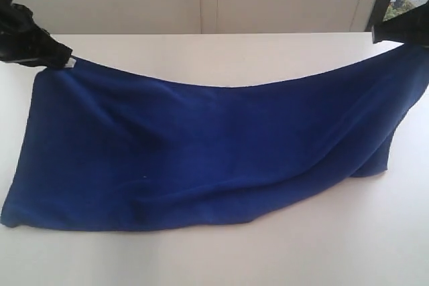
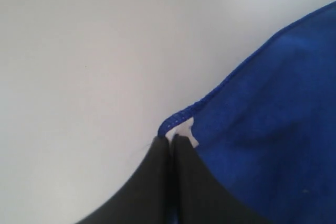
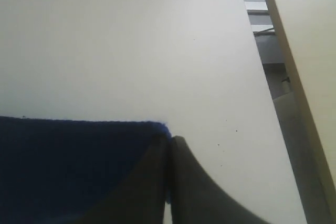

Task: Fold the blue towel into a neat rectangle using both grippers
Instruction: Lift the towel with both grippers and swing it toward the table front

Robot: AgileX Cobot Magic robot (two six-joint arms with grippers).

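**Step in hand: bring the held long edge over onto the free long edge.**

The blue towel (image 1: 201, 145) lies lengthwise on the white worktop (image 1: 214, 259). Its long edge nearer the exterior camera rests on the worktop at the left but curves up off it toward the right pincer. The farther long edge is raised at both ends and sags in the middle.

- The left pincer (image 2: 169, 141) is clamped on the far-left corner, right at the white label (image 2: 188, 129). The hem and the label show past its fingers.
- The right pincer (image 3: 169, 141) is clamped on the far-right corner (the bite looks shallow, little more than the corner tip). That end hangs higher off the worktop than the left.

Recommended execution, as a judgement:

1. Level the two pincers, so that the held edge runs parallel to the free edge.
2. Draw them slightly apart to take out the sag. Use light tension only, since a shallow bite may slip.
3. Carry both corners across together and set corner on corner.
4. Release only once the cloth rests flat.

Caution: the diagonal ridges across the right half are likely to be trapped as creases unless they are tensioned out first.
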